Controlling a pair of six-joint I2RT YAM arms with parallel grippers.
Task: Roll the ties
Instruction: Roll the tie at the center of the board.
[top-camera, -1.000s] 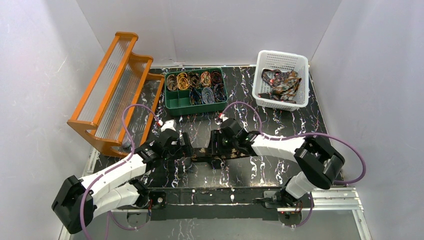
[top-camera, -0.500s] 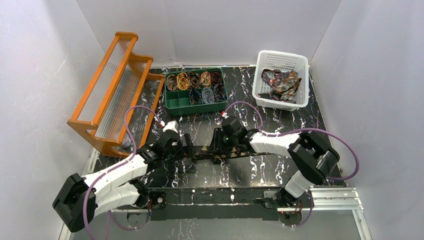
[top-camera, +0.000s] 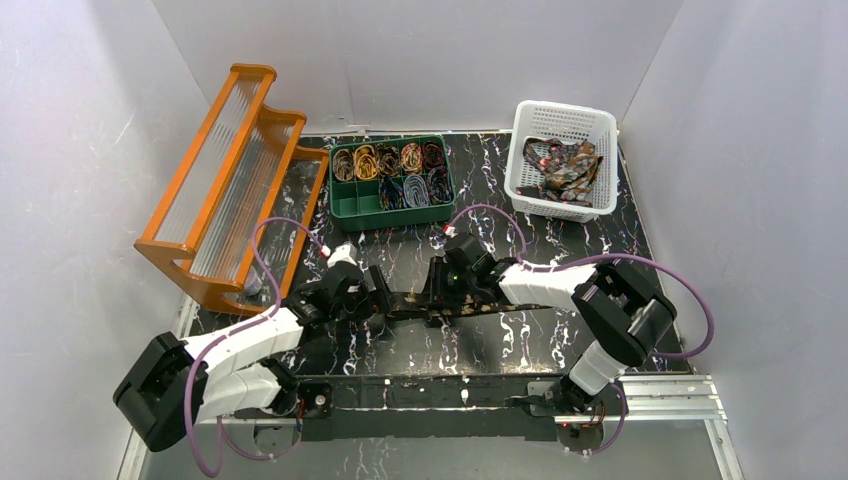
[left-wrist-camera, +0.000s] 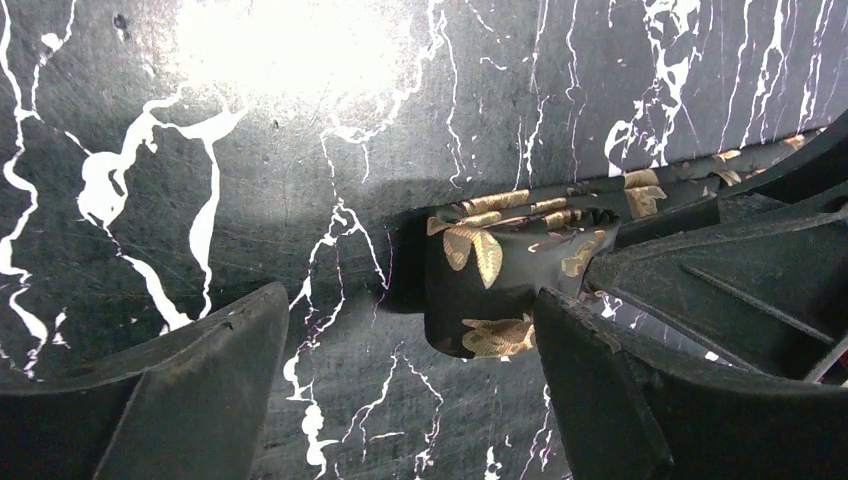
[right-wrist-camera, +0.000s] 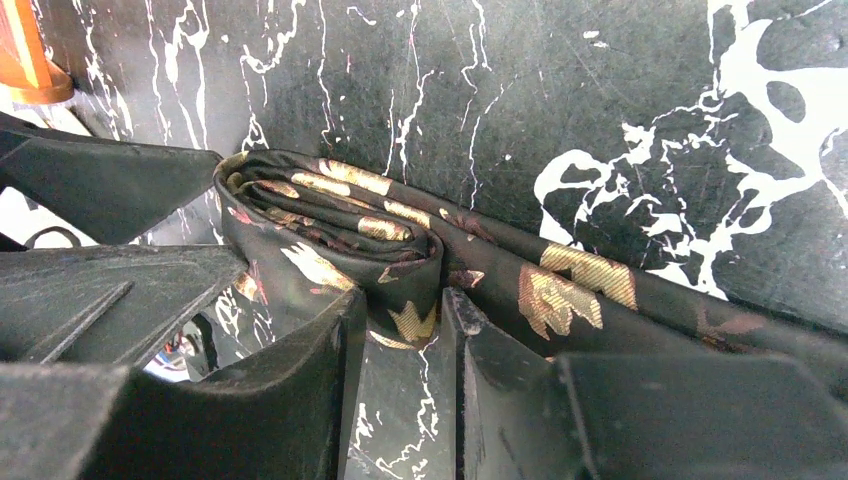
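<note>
Top external view: the worktop (top-camera: 560, 250) carries an orange rack (top-camera: 225, 180) at the far left, a green tray (top-camera: 392, 212) at the far centre and a white basket (top-camera: 560, 120) at the far right. The tray compartments hold coiled ties (top-camera: 388, 160), and the basket holds loose ties (top-camera: 565, 168). Both arms reach inward to the middle of the worktop, where the left end effector (top-camera: 377, 292) and the right end effector (top-camera: 437, 288) face each other at close range. A dark tie (top-camera: 408, 302) with gold motifs lies flat between them, and its strip runs to the right beneath the right arm. Left wrist view: the left end effector is spread wide, with one finger (left-wrist-camera: 200, 400) at the lower left and the other finger (left-wrist-camera: 600, 400) at the lower right, and bare worktop fills most of the gap between them. The folded end of the tie sits just beside the inner edge of the right-hand finger. The black body of the right end effector enters from the right and meets that folded end. Right wrist view: the right end effector is set narrow. A partly rolled section of the tie rests at its fingertips (right-wrist-camera: 345, 310), and a fold of fabric appears to be pinched between them, although the contact itself is in shadow. The unrolled length extends flat to the right across the worktop. The left end effector shows as a black shape touching the roll on its left side.
</note>
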